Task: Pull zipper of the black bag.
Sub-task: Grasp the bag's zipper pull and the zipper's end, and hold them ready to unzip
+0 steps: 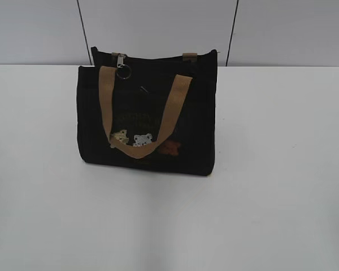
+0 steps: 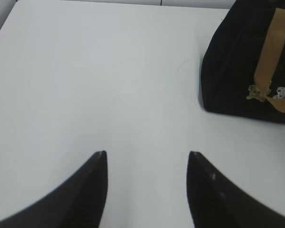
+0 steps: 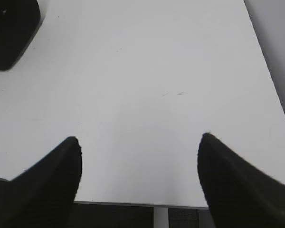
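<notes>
The black bag (image 1: 147,113) stands upright on the white table, a little left of centre in the exterior view, with tan handles and small animal patches on its front. The zipper (image 1: 121,63), a silver pull tab with a round ring, hangs at the top left of the bag. The bag's lower left corner shows at the upper right of the left wrist view (image 2: 237,61) and its edge at the upper left of the right wrist view (image 3: 12,31). My left gripper (image 2: 147,156) is open and empty above bare table. My right gripper (image 3: 140,140) is open and empty near the table's front edge. Neither gripper shows in the exterior view.
The white table (image 1: 271,197) spreads around the bag. A pale wall with dark vertical seams stands behind it (image 1: 158,28). The table's front edge and a dark space below show in the right wrist view (image 3: 133,206).
</notes>
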